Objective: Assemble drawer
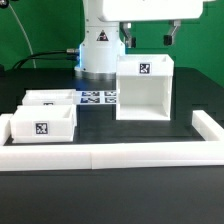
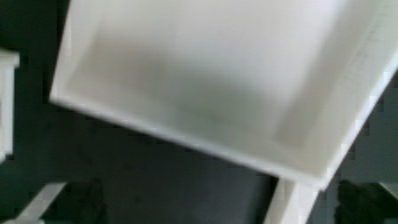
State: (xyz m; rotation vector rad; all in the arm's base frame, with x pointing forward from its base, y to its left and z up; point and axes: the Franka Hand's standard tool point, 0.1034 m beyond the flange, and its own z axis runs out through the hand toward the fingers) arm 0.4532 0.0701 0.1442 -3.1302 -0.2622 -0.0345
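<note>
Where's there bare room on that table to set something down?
Free: between the front tray and the housing, before the marker board; also between the housing and the wall strip at the exterior view's right. Crowded: the exterior view's left, where the back tray sits behind.

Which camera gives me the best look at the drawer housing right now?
The exterior view. It shows the housing whole, upright on the table, its tag facing the camera. The wrist view shows only a blurred, cropped close-up of a white open box, probably the same housing.
</note>
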